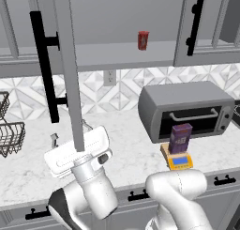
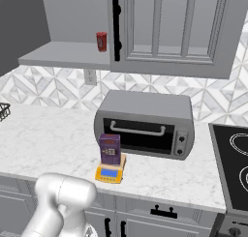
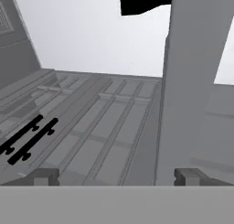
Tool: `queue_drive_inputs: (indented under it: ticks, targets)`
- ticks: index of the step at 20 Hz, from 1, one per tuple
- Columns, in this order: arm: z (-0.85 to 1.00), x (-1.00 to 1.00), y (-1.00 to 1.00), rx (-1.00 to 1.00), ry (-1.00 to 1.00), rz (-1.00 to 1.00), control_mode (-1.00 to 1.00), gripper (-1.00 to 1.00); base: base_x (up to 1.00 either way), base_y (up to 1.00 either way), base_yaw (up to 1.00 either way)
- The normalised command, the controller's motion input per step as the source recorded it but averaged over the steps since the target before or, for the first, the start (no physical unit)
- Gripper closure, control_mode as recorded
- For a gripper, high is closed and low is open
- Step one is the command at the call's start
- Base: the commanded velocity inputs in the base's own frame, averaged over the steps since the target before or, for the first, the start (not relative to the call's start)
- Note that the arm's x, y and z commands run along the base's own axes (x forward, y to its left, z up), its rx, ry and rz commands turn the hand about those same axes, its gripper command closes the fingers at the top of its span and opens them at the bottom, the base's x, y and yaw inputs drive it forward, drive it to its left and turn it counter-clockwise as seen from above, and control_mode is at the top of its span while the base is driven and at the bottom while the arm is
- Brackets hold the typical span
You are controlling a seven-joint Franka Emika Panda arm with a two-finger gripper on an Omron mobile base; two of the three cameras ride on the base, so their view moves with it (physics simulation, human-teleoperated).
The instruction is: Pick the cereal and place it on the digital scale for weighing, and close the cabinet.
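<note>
Hand view is showing the gripper (image 3: pixel 117 176) standing wide, its two fingertips (image 3: pixel 45 176) far apart and holding nothing, with the edge of the open cabinet door (image 3: pixel 189 81) rising just above the right tip. Panelled grey doors and two black bar handles (image 3: pixel 28 138) are lying beyond it, tilted by the roll of the hand.

Left base view is showing the white hand (image 1: pixel 77 151) reaching up to the bottom end of that open door (image 1: pixel 69 69), which is standing edge-on with its long black handle (image 1: pixel 44 67) to the left. The cabinet (image 1: pixel 117 53) is standing open, with a small red can (image 1: pixel 143 40) sitting on its shelf.

Down on the marble table (image 1: pixel 117 144), the cereal (image 1: pixel 180 137) is standing upright on the digital scale (image 1: pixel 178 159), just in front of the grey toaster oven (image 1: pixel 187 109). Right base view is giving the same: cereal (image 2: pixel 110 149) resting on the scale (image 2: pixel 110 172), the toaster oven (image 2: pixel 145 122) just behind, the red can (image 2: pixel 101 41) up on the shelf. A wire basket (image 1: pixel 10 135) is sitting at the far left of the table.
</note>
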Motion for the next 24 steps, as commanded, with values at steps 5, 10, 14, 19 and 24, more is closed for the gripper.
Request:
queue_drive_inputs:
  ticks: [5,10,14,19,24]
  targets:
    - [0.02,0.00,0.38,0.03,0.00,0.00,-1.00,-1.00,0.00,0.00,0.00]
    - [0.13,-0.01,0.14,0.04,-0.01,0.00,-1.00,-1.00,0.00,0.00,0.00]
    - [0.24,0.00,0.31,0.01,-0.08,0.00,-1.00,-1.00,0.00,0.00,0.00]
    - [-0.02,-0.01,0.06,0.02,-0.02,0.00,-1.00,-1.00,0.00,0.00,0.00]
    - [-0.90,-0.48,0.13,0.03,-0.04,0.00,-1.00,-1.00,0.00,0.00,0.00]
